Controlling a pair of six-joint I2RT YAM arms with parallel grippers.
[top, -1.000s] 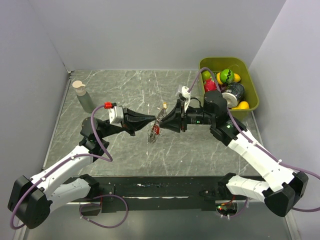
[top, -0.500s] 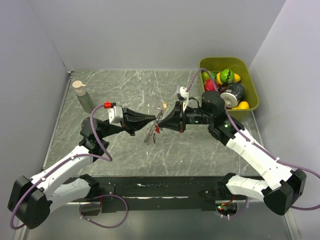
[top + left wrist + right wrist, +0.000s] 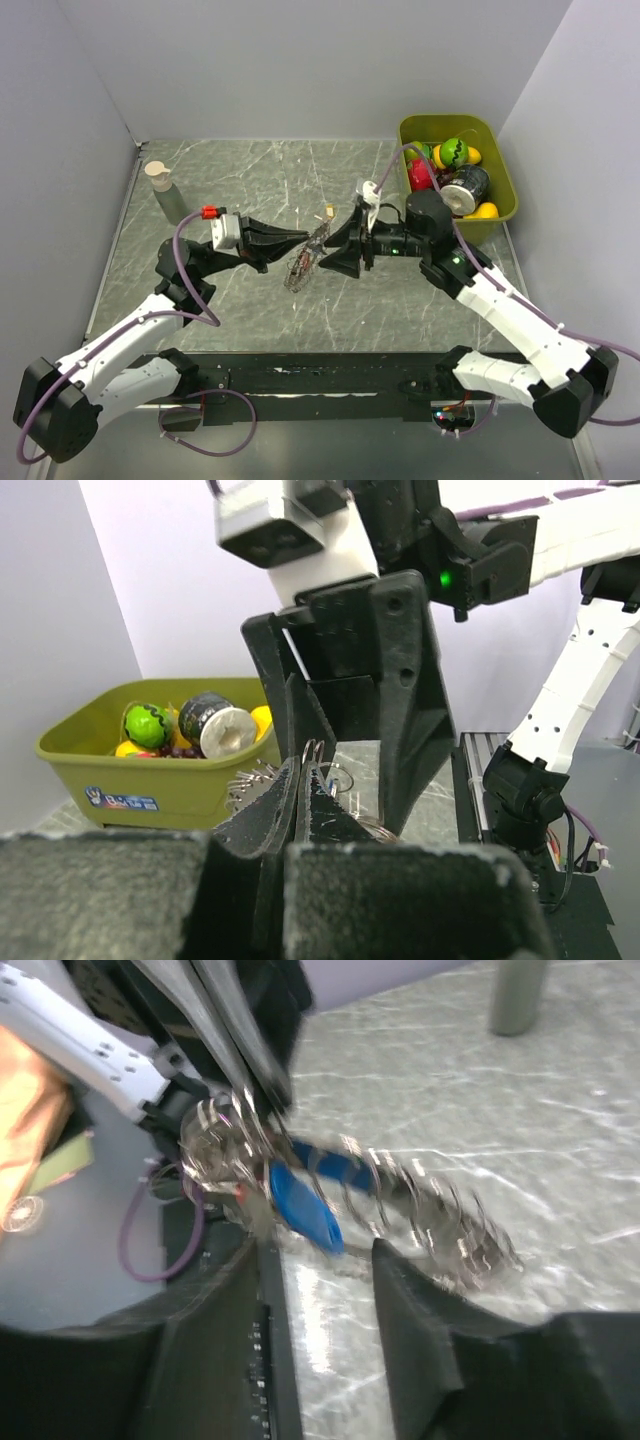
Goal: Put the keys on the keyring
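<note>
**Operator:** Where is the keyring, and what holds it?

**Legend:** Top view, middle of the table [image 3: 250,170]. Your left gripper [image 3: 303,240] is pinched tight on the keyring [image 3: 300,268], which hangs tilted below its fingertips. You cannot tell whether the lower edge touches the table. Left wrist view: thin wire loops stand up between the two closed fingers.

**Operator:** And my right gripper?

**Legend:** Your right gripper [image 3: 320,1255] faces the left one, nearly tip to tip, with its jaws apart and nothing gripped. Left wrist view: its two fingers stand one on each side of your left fingertips. Right wrist view (blurred): a blue key [image 3: 305,1208] rests against the keyring, just beyond the gap between the fingers. You cannot tell whether that key is threaded onto the ring.

**Operator:** Any loose keys?

**Legend:** One. A tan key [image 3: 327,212] lies on the table just behind the two grippers, apart from both.

**Operator:** What else is on the table?

**Legend:** Far right corner: a green bin [image 3: 445,120] holding toy fruit and a can. Far left: a bottle [image 3: 168,195], upright, well apart from your arms.
</note>
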